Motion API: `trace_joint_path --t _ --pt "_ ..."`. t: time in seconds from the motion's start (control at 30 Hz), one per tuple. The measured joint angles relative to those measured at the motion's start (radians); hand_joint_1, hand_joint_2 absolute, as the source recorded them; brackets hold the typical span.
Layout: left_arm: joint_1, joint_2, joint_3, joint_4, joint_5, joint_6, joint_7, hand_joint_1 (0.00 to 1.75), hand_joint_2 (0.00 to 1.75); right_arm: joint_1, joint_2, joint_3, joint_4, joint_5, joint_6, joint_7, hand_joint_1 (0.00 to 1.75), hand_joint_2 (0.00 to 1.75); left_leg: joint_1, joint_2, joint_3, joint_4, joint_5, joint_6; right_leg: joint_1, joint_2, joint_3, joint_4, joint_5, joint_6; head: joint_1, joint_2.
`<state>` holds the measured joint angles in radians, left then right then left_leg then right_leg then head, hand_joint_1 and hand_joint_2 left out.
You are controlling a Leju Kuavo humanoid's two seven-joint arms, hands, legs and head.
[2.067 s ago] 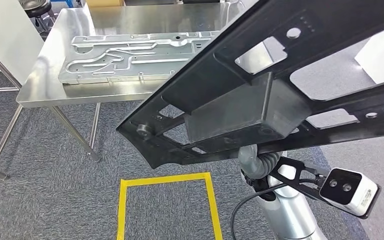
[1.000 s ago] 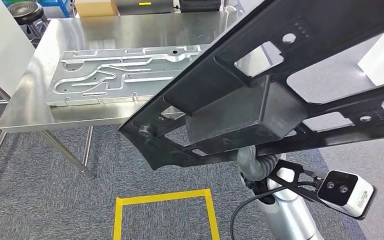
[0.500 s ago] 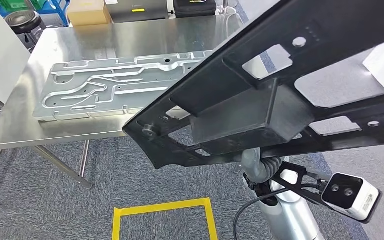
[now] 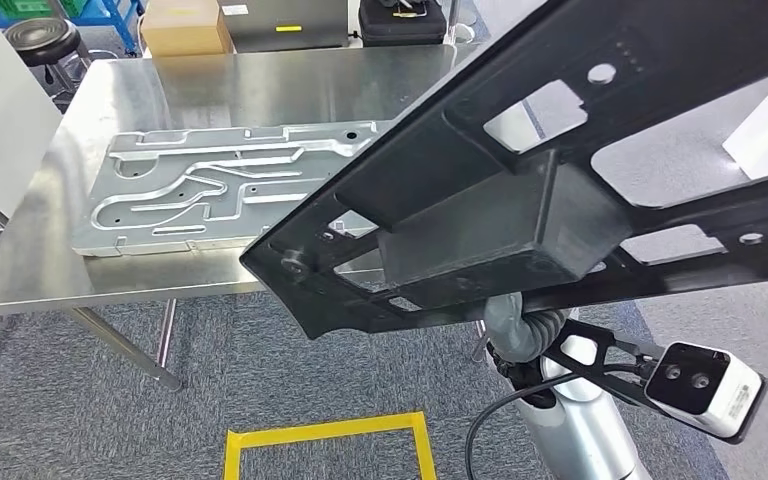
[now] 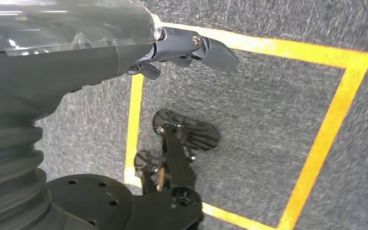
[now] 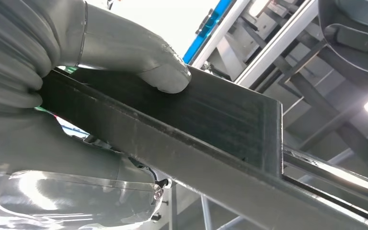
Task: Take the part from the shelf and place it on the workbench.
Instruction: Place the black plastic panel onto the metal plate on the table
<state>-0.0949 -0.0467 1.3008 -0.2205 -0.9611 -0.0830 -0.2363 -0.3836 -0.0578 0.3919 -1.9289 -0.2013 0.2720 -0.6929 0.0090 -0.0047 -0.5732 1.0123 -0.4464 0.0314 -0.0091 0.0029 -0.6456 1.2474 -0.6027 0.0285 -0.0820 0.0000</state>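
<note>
The right robot hand [image 6: 76, 96] grips the black part [image 4: 560, 170], which hides the workbench's [image 4: 50, 270] right end; the left robot hand [image 5: 124, 52] hangs empty, fingers apart.

black part [image 4: 560, 150], silver workbench [image 4: 260, 80], yellow tape [image 4: 325, 432]

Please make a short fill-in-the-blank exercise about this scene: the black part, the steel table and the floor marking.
1. The black part is gripped by the robot's ____ hand.
2. On the steel workbench lies a flat ____ plate with stamped grooves.
3. The tape rectangle on the carpet is ____ in colour.

Missing words: right; metal; yellow
</note>
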Motion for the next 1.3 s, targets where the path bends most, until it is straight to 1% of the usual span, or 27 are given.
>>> trace_joint_path --t 0.03,0.07,0.1,0.17,0.2,0.23,0.3,0.37,0.4,0.43,0.5,0.53,0.57,0.6,0.67,0.73,0.8,0.9,0.93,1.0,1.03,1.07,1.1,1.13,1.2,1.23,1.3 --pt "0.001 0.000 0.000 0.000 0.000 0.000 0.000 0.00 1.75 0.002 0.000 0.000 0.000 0.000 0.000 0.000 1.75 1.75 -0.001 0.000 0.004 0.000 -0.005 0.000 -0.001 0.000 -0.033 0.039 -0.005 0.001 0.000 0.000" --pt "0.001 0.000 0.000 0.000 0.000 0.000 0.000 0.00 1.75 0.003 -0.001 0.000 0.000 -0.001 0.000 0.000 1.75 1.75 -0.001 -0.001 0.010 0.001 -0.011 0.000 -0.001 0.000 -0.048 0.041 0.012 0.000 0.000 0.000" --pt "0.002 0.000 0.000 0.000 0.000 -0.001 -0.001 0.00 1.75 0.005 -0.001 -0.001 0.000 -0.001 -0.001 0.000 1.75 1.75 -0.001 -0.002 0.019 0.001 -0.017 -0.002 -0.001 0.000 -0.044 0.005 0.050 -0.002 0.000 0.000" --pt "0.002 0.000 0.000 0.000 0.000 -0.002 -0.001 0.00 1.75 0.008 -0.002 -0.004 0.000 -0.002 -0.002 -0.002 1.75 1.75 -0.001 -0.003 0.039 0.000 -0.031 -0.006 0.001 -0.001 -0.003 -0.126 0.140 -0.011 0.000 0.000" --pt "0.001 -0.001 0.000 0.000 0.000 -0.002 -0.002 0.00 1.75 0.009 -0.002 -0.006 0.000 -0.002 -0.002 -0.003 1.75 1.75 -0.002 -0.004 0.045 0.000 -0.037 -0.010 0.004 -0.001 0.015 -0.179 0.156 -0.017 0.000 0.000" --pt "0.000 -0.001 0.000 0.000 0.000 -0.002 -0.002 0.00 1.75 0.012 -0.003 -0.008 -0.001 -0.003 -0.002 -0.004 1.75 1.75 -0.002 -0.004 0.049 -0.001 -0.043 -0.016 0.008 -0.002 0.025 -0.211 0.163 -0.023 0.000 0.000" --pt "-0.001 -0.002 0.000 0.000 0.000 -0.002 -0.002 0.00 1.75 0.017 -0.006 -0.014 -0.002 -0.003 -0.003 -0.004 1.75 1.75 -0.004 -0.003 0.054 0.003 -0.046 -0.029 0.013 -0.001 0.030 -0.227 0.155 -0.036 0.000 0.000" --pt "-0.003 0.000 0.000 0.000 0.000 -0.003 -0.004 0.00 1.75 0.021 -0.009 -0.017 -0.004 -0.004 -0.002 -0.004 1.75 1.75 -0.004 -0.001 0.057 0.023 -0.053 -0.040 0.008 -0.001 0.048 -0.235 0.164 -0.047 0.000 0.000" --pt "-0.004 0.000 0.000 0.000 0.001 -0.003 -0.004 0.00 1.75 0.020 -0.010 -0.018 -0.005 -0.005 -0.002 -0.004 1.75 1.75 -0.003 -0.001 0.046 0.051 -0.065 -0.044 0.005 -0.001 0.058 -0.238 0.162 -0.053 0.000 0.000" --pt "-0.005 0.001 0.000 0.000 0.002 -0.004 -0.005 0.00 1.75 0.020 -0.010 -0.018 -0.005 -0.005 -0.002 -0.004 1.75 1.75 0.000 -0.001 0.021 0.097 -0.085 -0.048 0.003 -0.002 0.066 -0.241 0.159 -0.057 0.000 0.000" --pt "-0.005 0.000 0.000 0.000 0.006 -0.004 -0.005 0.00 1.75 0.023 -0.010 -0.018 -0.005 -0.006 -0.003 -0.003 1.75 1.75 0.003 -0.001 -0.057 0.222 -0.132 -0.056 0.004 -0.002 0.075 -0.241 0.149 -0.062 0.000 0.000" --pt "-0.003 0.000 0.000 0.000 0.010 -0.004 -0.004 0.00 1.75 0.026 -0.011 -0.018 -0.004 -0.004 -0.005 -0.003 1.75 1.75 0.004 -0.001 -0.092 0.268 -0.144 -0.061 0.005 -0.001 0.079 -0.241 0.143 -0.062 0.000 0.000" --pt "-0.001 -0.001 0.000 0.000 0.013 -0.003 -0.004 0.00 1.75 0.029 -0.011 -0.019 -0.002 -0.002 -0.010 -0.002 1.75 1.75 0.005 -0.001 -0.113 0.282 -0.136 -0.063 0.005 0.000 0.085 -0.241 0.138 -0.062 0.000 0.000" --pt "0.001 -0.001 0.001 0.000 0.017 -0.003 -0.003 0.00 1.75 0.031 -0.012 -0.019 0.000 0.002 -0.017 0.001 1.75 1.75 0.005 0.000 -0.115 0.257 -0.107 -0.064 0.005 0.001 0.093 -0.241 0.132 -0.060 0.000 0.000" --pt "0.002 -0.001 0.004 0.000 0.023 0.000 0.000 0.00 1.75 0.033 -0.012 -0.021 0.005 0.008 -0.039 0.011 1.75 1.75 0.005 0.000 -0.078 0.132 -0.016 -0.058 0.005 0.002 0.111 -0.241 0.119 -0.055 0.000 0.000" --pt "0.001 -0.001 0.008 0.000 0.028 0.002 0.001 0.00 1.75 0.030 -0.013 -0.025 0.014 0.017 -0.074 0.036 1.75 1.75 -0.001 0.002 -0.048 0.031 0.026 -0.047 0.006 0.003 0.117 -0.239 0.109 -0.047 0.000 0.000" --pt "0.002 -0.002 0.011 0.000 0.031 0.004 0.001 0.00 1.75 0.001 -0.017 -0.034 0.045 0.040 -0.145 0.083 1.75 1.75 -0.007 0.002 -0.048 0.011 0.023 -0.034 0.007 0.004 0.113 -0.237 0.105 -0.037 0.000 0.000" --pt "0.000 -0.003 0.015 0.000 0.030 0.000 -0.005 0.00 1.75 -0.134 -0.049 -0.084 0.204 0.161 -0.321 0.157 1.75 1.75 -0.003 0.004 -0.042 0.003 0.033 -0.015 0.005 0.004 0.102 -0.213 0.087 -0.018 0.000 0.000" --pt "-0.003 -0.003 0.015 0.000 0.026 -0.005 -0.008 0.00 1.75 -0.198 -0.065 -0.110 0.290 0.226 -0.387 0.173 1.75 1.75 -0.001 0.003 -0.040 -0.001 0.034 -0.009 0.004 0.003 0.080 -0.171 0.068 -0.012 0.000 0.000" --pt "-0.007 -0.002 0.014 0.000 0.014 -0.012 -0.015 0.00 1.75 -0.331 -0.094 -0.166 0.500 0.365 -0.514 0.193 1.75 1.75 -0.001 0.000 -0.038 -0.001 0.033 0.000 0.001 0.001 0.004 -0.038 0.019 -0.003 0.000 0.000" --pt "-0.007 -0.002 0.013 0.000 0.008 -0.014 -0.017 0.00 1.75 -0.391 -0.106 -0.189 0.610 0.435 -0.574 0.211 1.75 1.75 -0.001 -0.002 -0.038 -0.001 0.032 0.001 0.000 0.001 -0.036 0.024 0.005 0.000 0.000 0.000" --pt "-0.006 -0.001 0.012 0.000 0.004 -0.015 -0.018 0.00 1.75 -0.440 -0.116 -0.207 0.709 0.497 -0.623 0.233 1.75 1.75 -0.002 -0.005 -0.036 -0.001 0.030 0.002 -0.002 0.001 -0.064 0.056 0.009 0.001 0.000 0.000" --pt "-0.005 -0.001 0.011 0.000 0.000 -0.016 -0.018 0.00 1.75 -0.483 -0.125 -0.218 0.797 0.554 -0.662 0.262 1.75 1.75 -0.002 -0.007 -0.033 0.000 0.027 0.002 -0.002 0.001 -0.072 0.047 0.035 0.001 0.000 0.000" --pt "-0.004 -0.001 0.009 0.000 -0.003 -0.017 -0.018 0.00 1.75 -0.523 -0.131 -0.222 0.873 0.619 -0.700 0.300 1.75 1.75 -0.002 -0.009 -0.029 0.002 0.024 0.000 -0.003 0.001 -0.063 0.001 0.079 -0.001 0.000 0.000" --pt "-0.005 -0.001 0.003 0.000 -0.010 -0.018 -0.018 0.00 1.75 -0.599 -0.138 -0.210 1.019 0.777 -0.774 0.382 1.75 1.75 -0.005 -0.011 -0.024 0.006 0.015 -0.007 -0.002 0.000 -0.020 -0.136 0.167 -0.008 0.000 0.000" --pt "-0.007 -0.001 0.001 0.000 -0.014 -0.018 -0.018 0.00 1.75 -0.632 -0.138 -0.196 1.082 0.858 -0.802 0.422 1.75 1.75 -0.006 -0.010 -0.026 0.008 0.012 -0.011 0.000 0.000 -0.004 -0.187 0.189 -0.012 0.000 0.000" --pt "-0.013 -0.001 -0.004 0.000 -0.020 -0.019 -0.017 0.00 1.75 -0.681 -0.137 -0.155 1.192 1.002 -0.824 0.495 1.75 1.75 -0.009 -0.009 -0.030 0.009 0.010 -0.019 0.005 0.000 0.005 -0.221 0.191 -0.020 0.000 0.000"
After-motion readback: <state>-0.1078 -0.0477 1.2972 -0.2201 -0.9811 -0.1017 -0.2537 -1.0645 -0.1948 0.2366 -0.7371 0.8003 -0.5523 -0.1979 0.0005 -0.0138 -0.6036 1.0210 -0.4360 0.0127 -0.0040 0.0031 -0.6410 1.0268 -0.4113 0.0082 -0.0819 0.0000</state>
